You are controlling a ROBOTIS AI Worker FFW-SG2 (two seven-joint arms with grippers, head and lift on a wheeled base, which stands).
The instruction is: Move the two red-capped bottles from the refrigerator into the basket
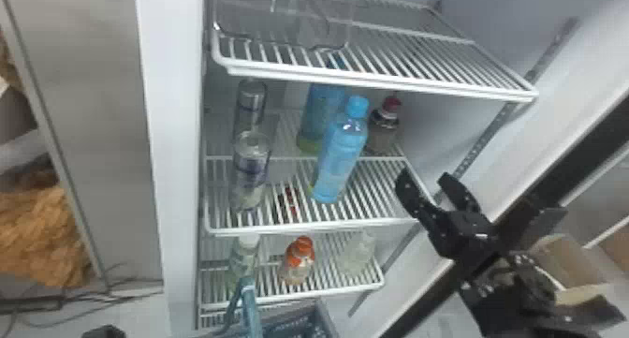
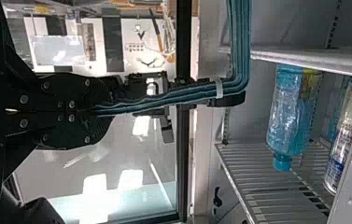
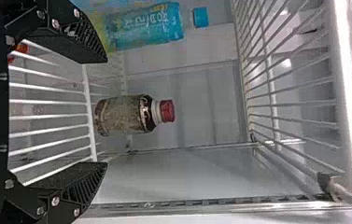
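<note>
Bottle of dark, clear-walled plastic with a red cap (image 3: 124, 114) stands upright at the back right of the white wire middle shelf (image 1: 299, 228), the likely target now. Right black pincer (image 1: 424, 173) waits before it, its 2 fingers well apart and empty. Ease straight in at body height, keeping clear of the tall blue bottle (image 1: 340, 157) beside it; close around the body, then lift slightly before drawing out, so the base doesn't snag on wires. Left black pincer (image 2: 103, 110) is clamped on the teal handle (image 2: 164, 99) of the grey basket (image 1: 328, 319); hold that steady. An orange-red-capped bottle (image 1: 299, 262) stands on the lower shelf, perhaps number 2
</note>
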